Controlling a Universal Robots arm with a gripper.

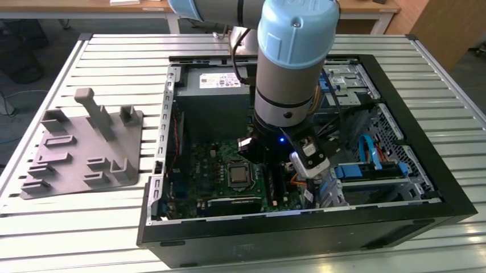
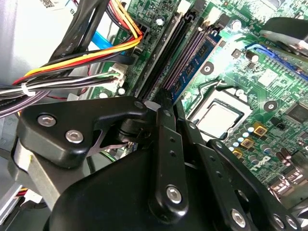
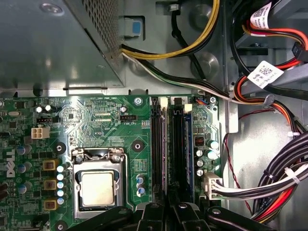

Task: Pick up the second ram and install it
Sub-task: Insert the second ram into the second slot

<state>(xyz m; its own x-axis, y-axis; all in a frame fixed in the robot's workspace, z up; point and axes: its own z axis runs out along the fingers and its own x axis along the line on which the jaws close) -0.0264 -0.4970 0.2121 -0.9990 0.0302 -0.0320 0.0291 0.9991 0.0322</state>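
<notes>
Jaws pressed together, the gripper [image 2: 156, 103] sits over the black slots [image 3: 156, 149] of the motherboard [image 3: 96, 130] inside the case [image 1: 304, 227]. A blue-green ram [image 2: 195, 60] stands edge-on in 1 slot, just beside the fingertips.

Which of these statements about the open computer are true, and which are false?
1. The grey moulded plastic tray lies on the white slatted table, at the exterior view's left of the black computer case. True.
2. The tool hangs over the grey tray. False: it is inside the case, above the green motherboard.
3. The square silver processor sits uncovered in its socket. True.
4. A side panel closes the case. False: the case is open and its inside shows.
</notes>
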